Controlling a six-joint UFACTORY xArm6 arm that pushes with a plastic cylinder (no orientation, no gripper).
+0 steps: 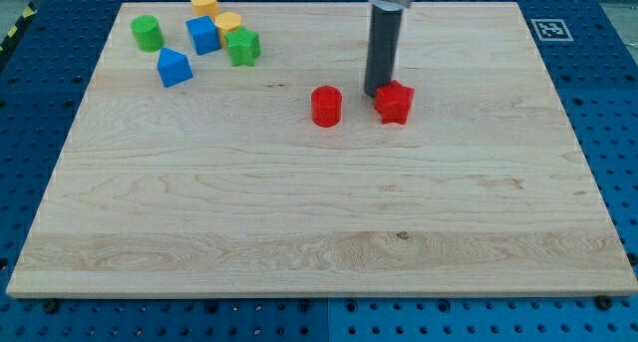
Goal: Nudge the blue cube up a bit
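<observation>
Beside red star (395,103), my tip (377,94), blue cube (203,34) far

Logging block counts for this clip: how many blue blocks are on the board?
2, both near the view's top left: the blue cube between the yellow blocks, and a blue triangular block below-left of it. None seems hidden.

We are looking at a robotics lab bench: a pale wooden board (319,212) is lying on a blue perforated metal table (598,103) of the kind used for mounting test rigs. At two o'clock a printed black-and-white marker tag (549,29) is sitting on the table just off the board's corner, and at ten o'clock yellow-black hazard tape (14,31) is showing.
</observation>
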